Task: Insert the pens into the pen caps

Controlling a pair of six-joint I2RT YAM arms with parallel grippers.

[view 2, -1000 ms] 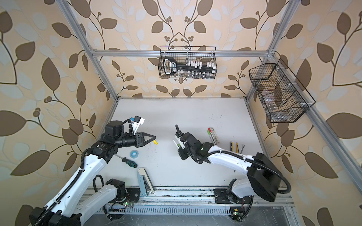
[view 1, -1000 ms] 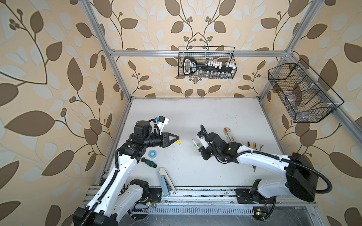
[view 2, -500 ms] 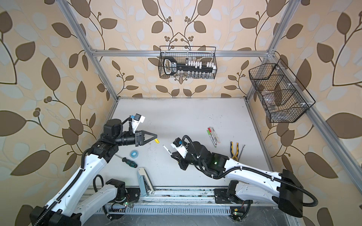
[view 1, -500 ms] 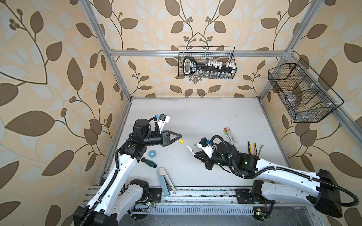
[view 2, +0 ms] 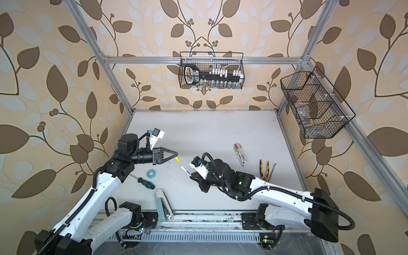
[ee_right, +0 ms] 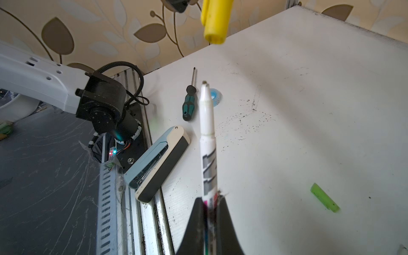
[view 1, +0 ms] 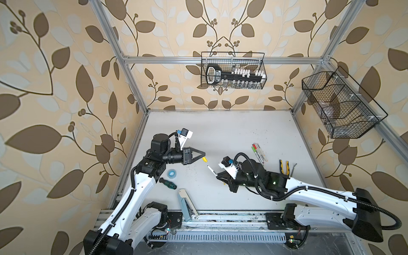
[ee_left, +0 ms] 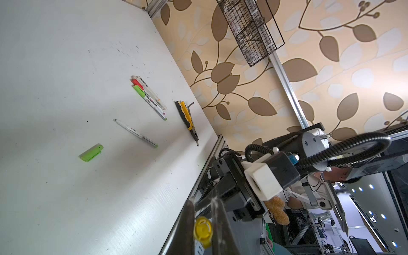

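Table read as a clock face seen from above, 6 at the near rail, 12 at the far wall. At 7, lying across the near edge onto the rail: pale blue and grey plastic stapler (view 1: 185, 204). At 8: green-and-black-handled screwdriver (view 1: 169, 183), with a small pale blue tape roll (view 1: 171, 172) just beyond it. Near centre toward 6: right gripper (view 1: 217, 175), fingers clamped on a slim white-barrelled marker pen (view 1: 210, 170), bare tip aimed toward 10. Near centre toward 9: left gripper (view 1: 202, 154), fingers clamped on a short yellow plastic pen cap (view 1: 204, 159), free end toward 4, near the pen tip but apart from it. On the table, in the left wrist view: short green plastic pen cap (ee_left: 91, 152) and uncapped white pen with green end (ee_left: 135, 133), apart. At 3: three capped white pens (view 1: 259, 152) side by side; nearer the right edge, yellow-and-black-handled pliers (view 1: 283, 167) beside a grey metal hex key (view 1: 293, 169). Open room: bare white table (view 1: 220, 128) from centre to the far edge. Containers: black wire basket on the far wall (view 1: 233, 53) at 12, holding a black-handled rack of white blocks (view 1: 242, 76); black wire basket on the right wall (view 1: 348, 130) at 2, divided into compartments, contents unclear.
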